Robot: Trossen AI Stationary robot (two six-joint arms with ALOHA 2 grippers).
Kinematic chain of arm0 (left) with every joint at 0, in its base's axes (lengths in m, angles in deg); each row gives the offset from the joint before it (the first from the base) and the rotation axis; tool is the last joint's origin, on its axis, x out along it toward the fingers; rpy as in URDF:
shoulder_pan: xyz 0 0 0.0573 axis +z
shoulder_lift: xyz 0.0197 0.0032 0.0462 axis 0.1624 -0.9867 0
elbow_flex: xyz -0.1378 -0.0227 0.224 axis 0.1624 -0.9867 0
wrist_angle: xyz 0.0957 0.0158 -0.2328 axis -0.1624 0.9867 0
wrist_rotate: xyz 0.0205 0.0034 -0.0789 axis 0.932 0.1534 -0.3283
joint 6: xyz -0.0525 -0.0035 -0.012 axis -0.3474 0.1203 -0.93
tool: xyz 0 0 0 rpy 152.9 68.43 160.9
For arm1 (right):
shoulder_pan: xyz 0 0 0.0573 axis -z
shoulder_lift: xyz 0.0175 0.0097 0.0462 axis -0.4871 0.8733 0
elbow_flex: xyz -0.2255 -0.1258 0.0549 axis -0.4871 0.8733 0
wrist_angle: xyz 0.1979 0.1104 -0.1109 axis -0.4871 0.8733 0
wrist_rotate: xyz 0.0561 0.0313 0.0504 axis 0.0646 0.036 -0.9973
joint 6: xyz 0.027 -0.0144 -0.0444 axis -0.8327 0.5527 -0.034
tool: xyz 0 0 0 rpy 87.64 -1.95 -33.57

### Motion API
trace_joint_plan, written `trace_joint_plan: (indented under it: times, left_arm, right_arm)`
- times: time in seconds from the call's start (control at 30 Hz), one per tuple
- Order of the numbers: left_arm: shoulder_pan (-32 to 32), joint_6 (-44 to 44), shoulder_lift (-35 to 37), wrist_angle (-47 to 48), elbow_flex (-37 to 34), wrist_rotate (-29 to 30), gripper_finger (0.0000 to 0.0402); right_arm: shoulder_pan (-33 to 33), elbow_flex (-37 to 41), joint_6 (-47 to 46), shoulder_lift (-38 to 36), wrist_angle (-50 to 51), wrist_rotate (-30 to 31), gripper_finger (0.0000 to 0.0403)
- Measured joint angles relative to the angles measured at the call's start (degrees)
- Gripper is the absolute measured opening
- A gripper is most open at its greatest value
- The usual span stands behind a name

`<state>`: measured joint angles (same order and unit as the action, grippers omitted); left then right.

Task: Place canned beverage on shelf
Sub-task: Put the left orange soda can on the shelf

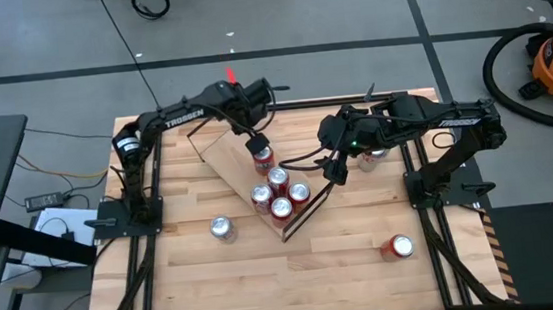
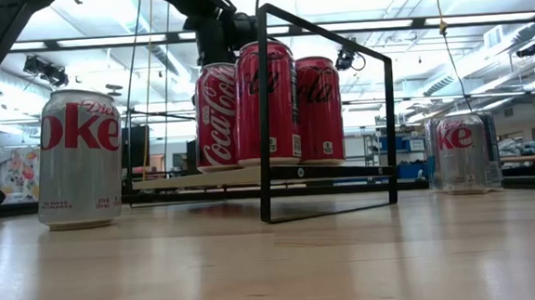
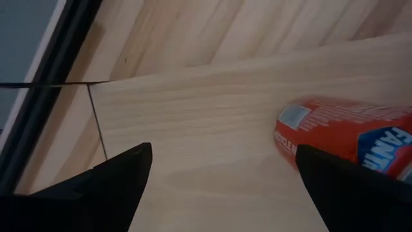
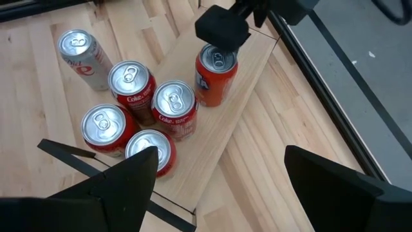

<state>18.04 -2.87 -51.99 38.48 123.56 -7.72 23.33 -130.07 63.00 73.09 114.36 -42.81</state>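
The shelf (image 1: pixel 226 154), a light-wood plank with black wire end frames, lies slantwise on the table's far middle. An orange Fanta can (image 4: pixel 212 74) stands upright on its bottom on the plank, and several red Coke cans (image 4: pixel 151 109) stand bunched toward the plank's near end. My left gripper (image 1: pixel 255 142) is open just above the orange can (image 3: pixel 341 138), its fingers apart from the can. My right gripper (image 1: pixel 335 170) is open and empty, hovering by the shelf's right side; it also shows in the right wrist view (image 4: pixel 222 154).
A silver Diet Coke can (image 1: pixel 223 228) stands on the table left of the shelf's near end. Another silver can (image 1: pixel 372 157) stands by my right arm. A red can (image 1: pixel 397 247) sits at the near right. The wire frame (image 2: pixel 326 118) closes the shelf's near end.
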Motion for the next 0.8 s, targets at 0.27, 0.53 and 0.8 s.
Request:
trace_joint_plan:
  times: [0.27,0.53,0.8]
  left_arm:
    - [-0.2,0.9,0.0,0.3,0.0,-3.6,0.0396]
    - [-2.3,1.1,0.0,1.0,0.0,-3.7,0.0396]
    - [-4.2,2.4,0.0,-0.2,0.0,-1.9,0.0396]
  right_arm:
    - [0.0,0.0,0.0,0.0,0.0,0.0,0.0348]
    - [0.0,0.0,0.5,0.0,0.0,0.0,0.0348]
    - [0.0,0.0,0.5,0.0,0.0,0.0,0.0348]
